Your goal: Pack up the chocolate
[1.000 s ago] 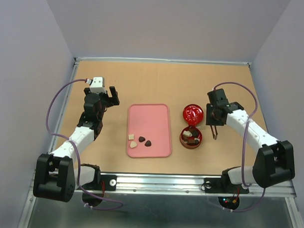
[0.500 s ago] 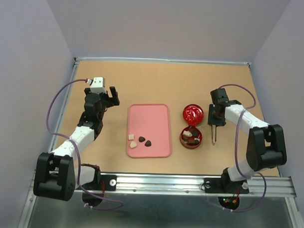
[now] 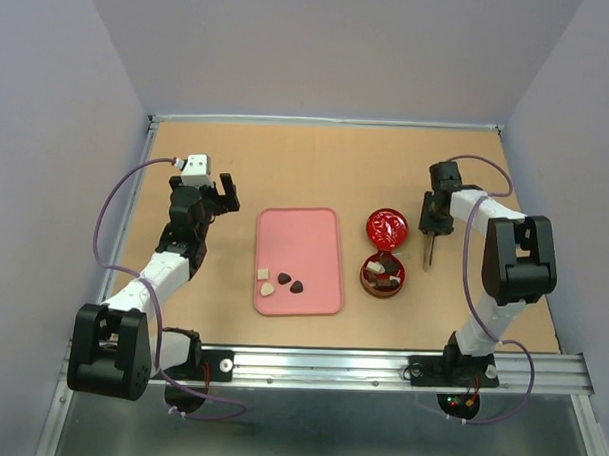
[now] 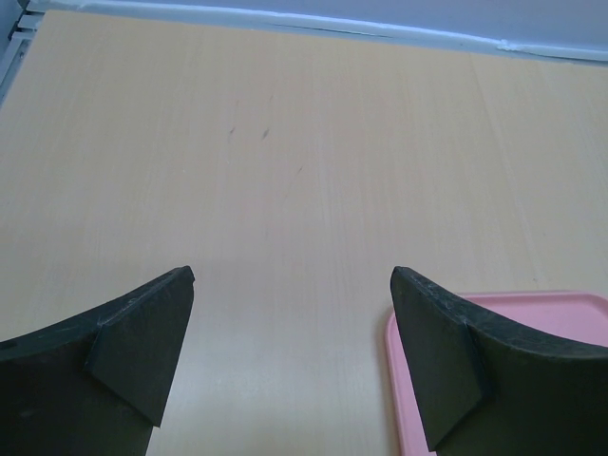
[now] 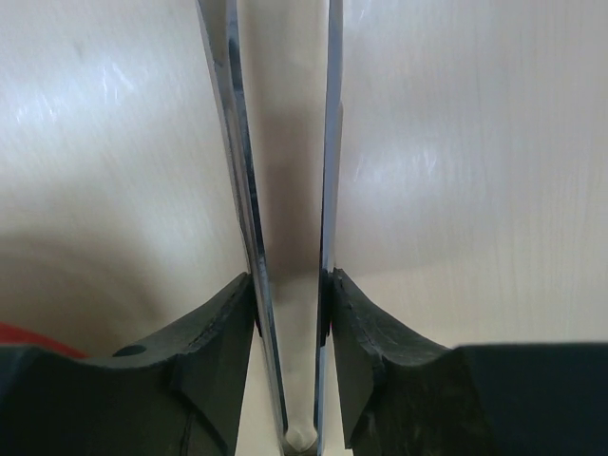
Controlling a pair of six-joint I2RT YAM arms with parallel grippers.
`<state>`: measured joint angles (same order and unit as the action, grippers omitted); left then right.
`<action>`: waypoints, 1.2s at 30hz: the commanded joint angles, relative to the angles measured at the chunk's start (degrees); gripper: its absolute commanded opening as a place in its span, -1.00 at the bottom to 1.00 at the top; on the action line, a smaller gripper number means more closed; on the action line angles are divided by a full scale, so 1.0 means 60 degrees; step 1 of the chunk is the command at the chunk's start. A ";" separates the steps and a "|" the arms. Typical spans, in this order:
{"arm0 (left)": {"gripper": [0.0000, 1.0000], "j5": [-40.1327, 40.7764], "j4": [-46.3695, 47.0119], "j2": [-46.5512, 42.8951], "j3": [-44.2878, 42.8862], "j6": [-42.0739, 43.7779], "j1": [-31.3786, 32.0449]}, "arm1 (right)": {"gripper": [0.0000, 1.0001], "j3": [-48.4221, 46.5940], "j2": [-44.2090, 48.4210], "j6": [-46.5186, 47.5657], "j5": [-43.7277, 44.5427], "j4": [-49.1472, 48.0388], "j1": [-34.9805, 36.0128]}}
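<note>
Several chocolates lie at the near end of the pink tray (image 3: 300, 238): a cream square (image 3: 264, 275), a cream heart (image 3: 268, 288) and two dark pieces (image 3: 284, 278) (image 3: 296, 286). More chocolates lie in the open round red tin (image 3: 383, 276). Its decorated lid (image 3: 387, 227) lies just behind it. My right gripper (image 3: 431, 227) (image 5: 290, 280) is shut on metal tongs (image 3: 427, 254) (image 5: 233, 142), which point toward me just right of the tin. The tongs hold nothing. My left gripper (image 3: 224, 190) (image 4: 294, 280) is open and empty over bare table, left of the tray (image 4: 532, 313).
The wooden table (image 3: 317, 158) has a raised rim at the back and sides. A metal rail (image 3: 380, 366) runs along the near edge. A red edge (image 5: 19, 332) shows at the lower left of the right wrist view.
My right arm has stretched out, its elbow swinging forward away from its base. The wrist moved away and down, still holding the tongs. The left arm has not moved.
</note>
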<state>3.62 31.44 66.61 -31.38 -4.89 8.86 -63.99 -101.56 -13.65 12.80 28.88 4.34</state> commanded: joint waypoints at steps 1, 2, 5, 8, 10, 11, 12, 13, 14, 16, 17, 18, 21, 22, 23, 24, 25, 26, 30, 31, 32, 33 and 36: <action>0.91 0.0129 0.0356 -0.0101 -0.0323 0.0082 -0.0027 | -0.15 -0.0760 -0.0284 0.0209 -0.0184 -0.0800 -0.0370; 0.91 0.0130 0.0356 -0.0101 -0.0337 0.0096 -0.0027 | -0.14 -0.0834 -0.0358 0.0224 -0.0286 -0.0858 -0.0415; 0.91 0.0130 0.0326 -0.0086 -0.0352 0.0111 -0.0027 | 0.07 -0.1025 -0.0665 0.0355 -0.0506 -0.0961 -0.0576; 0.91 0.0188 0.0297 -0.0071 -0.0366 0.0111 -0.0027 | 0.32 -0.1025 -0.0871 0.0400 -0.0478 -0.1020 -0.0650; 0.91 0.0203 0.0297 -0.0057 -0.0381 0.0096 -0.0041 | 0.37 -0.0952 -0.0857 0.0400 -0.0521 -0.1064 -0.0665; 0.91 0.0203 0.0282 -0.0071 -0.0381 0.0082 -0.0042 | 0.39 -0.0894 -0.0828 0.0371 -0.0507 -0.1093 -0.0679; 0.91 0.0203 0.0282 -0.0057 -0.0367 0.0082 -0.0042 | 0.42 -0.0864 -0.0741 0.0356 -0.0521 -0.1093 -0.0665; 0.91 0.0188 0.0282 -0.0042 -0.0381 0.0096 -0.0042 | 0.56 -0.0820 -0.0638 0.0341 -0.0493 -0.1108 -0.0665; 0.91 0.0188 0.0282 -0.0056 -0.0381 0.0096 -0.0027 | 0.63 -0.0806 -0.0550 0.0312 -0.0420 -0.1093 -0.0665; 0.91 0.0174 0.0268 -0.0071 -0.0381 0.0082 -0.0041 | 0.75 -0.0718 -0.0113 0.0283 -0.0375 -0.1079 -0.0665; 0.91 0.0173 0.0268 -0.0100 -0.0381 0.0067 -0.0042 | 0.77 -0.0717 0.0035 0.0268 -0.0332 -0.1093 -0.0665; 0.91 0.0173 0.0268 -0.0101 -0.0381 0.0067 -0.0042 | 0.81 -0.0688 0.0240 0.0254 -0.0273 -0.1079 -0.0650; 0.91 0.0173 0.0282 -0.0159 -0.0366 0.0009 -0.0041 | 0.83 -0.0644 0.1045 0.0268 -0.0214 -0.1078 -0.0665; 0.91 0.0173 0.0282 -0.0145 -0.0381 0.0009 -0.0042 | 0.83 -0.0630 0.1236 0.0268 -0.0214 -0.1064 -0.0665; 0.91 0.0173 0.0268 -0.0130 -0.0381 -0.0006 -0.0042 | 0.83 -0.0601 0.1687 0.0268 -0.0243 -0.1064 -0.0665; 0.91 0.0130 0.0268 -0.0115 -0.0410 -0.0021 -0.0042 | 0.83 -0.0571 0.1895 0.0297 -0.0403 -0.1064 -0.0665; 0.91 0.0086 0.0268 -0.0086 -0.0425 -0.0006 -0.0042 | 0.83 -0.0542 0.2158 0.0355 -0.0593 -0.1078 -0.0665; 0.91 -0.0030 0.0268 -0.0057 -0.0440 -0.0006 -0.0042 | 0.83 -0.0498 0.2552 0.0472 -0.1131 -0.1093 -0.0665; 0.91 -0.0396 0.0282 0.0031 -0.0513 -0.0021 -0.0041 | 0.79 -0.0352 0.3083 0.0663 -0.2988 -0.1283 -0.0665; 0.91 -0.0485 0.0253 0.0046 -0.0527 0.0008 -0.0027 | 0.77 -0.0322 0.3055 0.0693 -0.3331 -0.1313 -0.0665; 0.91 -0.0558 0.0253 0.0060 -0.0528 0.0038 -0.0041 | 0.76 -0.0293 0.2953 0.0751 -0.3624 -0.1357 -0.0665; 0.91 -0.0863 0.0253 0.0046 -0.0542 0.0052 -0.0042 | 0.74 -0.0249 0.2734 0.0751 -0.4033 -0.1357 -0.0665; 0.91 -0.1435 0.0238 0.0075 -0.0586 0.0169 -0.0027 | 0.68 -0.0161 0.2221 0.0795 -0.4650 -0.1372 -0.0665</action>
<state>0.32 31.29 67.13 -31.75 -4.91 8.86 -67.29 -84.49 -10.26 -6.07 21.76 0.64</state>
